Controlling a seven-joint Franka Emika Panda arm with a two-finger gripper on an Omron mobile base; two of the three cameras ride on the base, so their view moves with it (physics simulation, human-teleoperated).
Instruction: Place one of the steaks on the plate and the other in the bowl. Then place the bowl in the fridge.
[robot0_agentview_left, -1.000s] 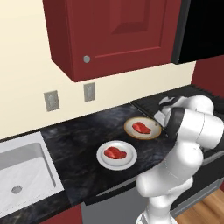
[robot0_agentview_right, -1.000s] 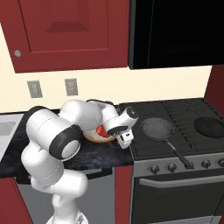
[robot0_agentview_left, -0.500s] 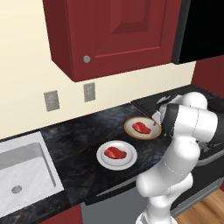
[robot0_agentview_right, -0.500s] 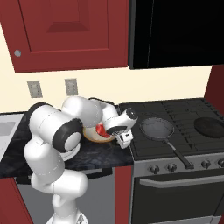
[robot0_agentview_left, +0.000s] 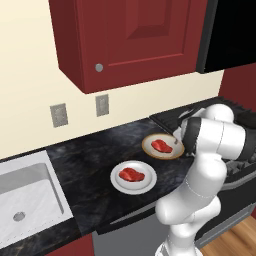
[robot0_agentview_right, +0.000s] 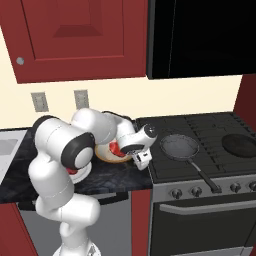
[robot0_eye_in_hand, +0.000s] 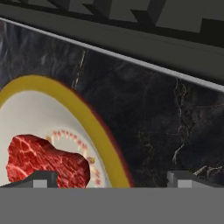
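Gripper: the two-finger dark-tipped gripper (robot0_eye_in_hand: 111, 179) on the white arm hangs low over the tan rim of the bowl, jaws spread wide, nothing between them; one fingertip (robot0_eye_in_hand: 41, 178) sits above the bowl's inside, the other over bare counter.
Bowl: shallow round tan-rimmed bowl with whitish inside (robot0_agentview_left: 148, 146) stands on the black marbled counter (robot0_agentview_left: 90, 165), near the stove edge, same spot as a second ago.
Steak in bowl: glossy raw red meat slab (robot0_agentview_left: 161, 145) lies inside the bowl, slightly off centre; in the hand view (robot0_eye_in_hand: 46, 162) it lies just beside the left fingertip.
Plate: flat round all-white plate (robot0_agentview_left: 117, 181) sits on the counter, just beside the bowl on the sink side, not touching it.
Steak on plate: second red meat slab (robot0_agentview_left: 132, 174) lies in the middle of the plate, unmoved.
Arm change: since a second ago the arm has barely moved; the hand stays open.
Fridge: cannot tell where it is.
Surroundings: black frying pan (robot0_agentview_right: 179, 147) on the dark stove (robot0_agentview_right: 210, 145), white sink (robot0_agentview_left: 25, 200) at the counter's far end, red wall cabinet (robot0_agentview_left: 135, 35) above; all as before.
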